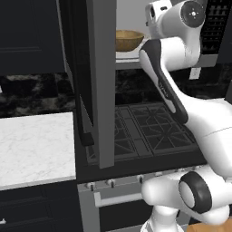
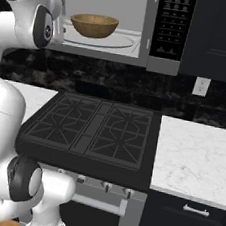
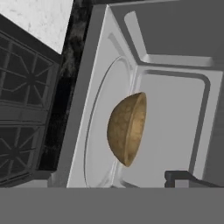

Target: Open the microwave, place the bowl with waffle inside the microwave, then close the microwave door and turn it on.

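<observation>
jaws: I read them spread wide, holding nothing; one dark fingertip (image 3: pixel 183 177) shows at the hand view's lower right.
bowl with waffle (image 3: pixel 127 128): mid-frame, resting on the microwave (image 2: pixel 168 31) turntable.
microwave door (image 1: pixel 93 77): swung open, upper-left of the left base view; I must reach it next.
below: stove (image 2: pixel 92 130).

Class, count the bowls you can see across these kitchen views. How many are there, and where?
1: a small round golden-brown wooden bowl on the turntable inside the open grey steel microwave above the stove. Others could be hidden.
</observation>
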